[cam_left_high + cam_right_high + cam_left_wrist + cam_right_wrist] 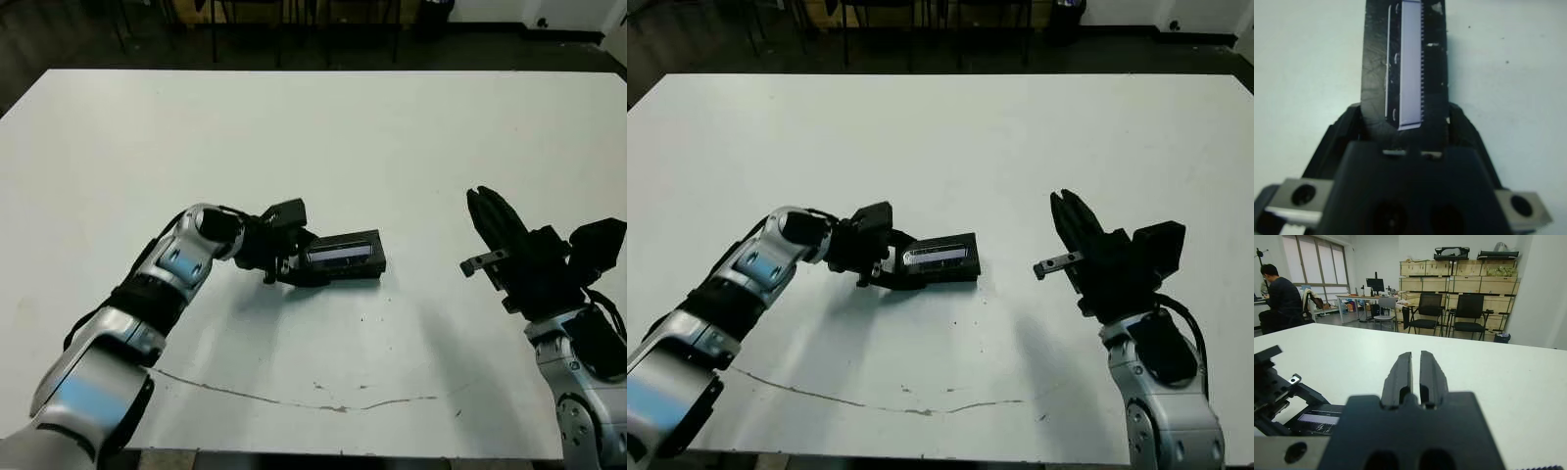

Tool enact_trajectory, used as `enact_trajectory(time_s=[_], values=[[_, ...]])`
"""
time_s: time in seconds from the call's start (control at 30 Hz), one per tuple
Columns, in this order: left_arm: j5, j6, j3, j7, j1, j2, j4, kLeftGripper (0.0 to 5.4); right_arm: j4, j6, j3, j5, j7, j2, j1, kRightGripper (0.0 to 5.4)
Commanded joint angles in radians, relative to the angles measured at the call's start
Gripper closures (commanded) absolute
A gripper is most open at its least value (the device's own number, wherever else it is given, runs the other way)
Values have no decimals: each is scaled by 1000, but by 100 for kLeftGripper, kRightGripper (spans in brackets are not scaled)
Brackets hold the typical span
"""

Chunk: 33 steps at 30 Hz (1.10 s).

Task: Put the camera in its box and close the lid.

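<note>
On the white worktop [411,147], the lid [345,255] sits flat on the box, so only a closed black case with its long silvery window strip facing up is visible; the camera is not in sight. The left gripper [294,266] is at the case's left end, its black fingers [1347,129] spread to either side of that end, touching or nearly so. The right gripper [1070,217] is well apart on the right, raised above the worktop, its fingers [1409,372] almost together around nothing. No brand, label or writing is readable on the lid; the window strip shows only fine tick marks. A person [1277,298] sits at a desk beyond the worktop.
</note>
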Motion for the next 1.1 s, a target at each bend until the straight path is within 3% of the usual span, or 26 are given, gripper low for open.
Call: enact_trajectory(time_s=[0.03,0.37,0.77,1.1], values=[[30,10,-29,-21,17,-75,152,264,-2,23,-1,4,-7,-9,10,540],[112,47,-70,-79,-121,-140,314,264,-5,10,6,-2,-4,-6,16,540],[197,-6,-168,-152,-119,-114,200,264,-34,36,7,3,-19,-10,27,540],[224,-88,-191,-173,-87,-40,197,91,-45,38,7,10,-22,-9,33,540]])
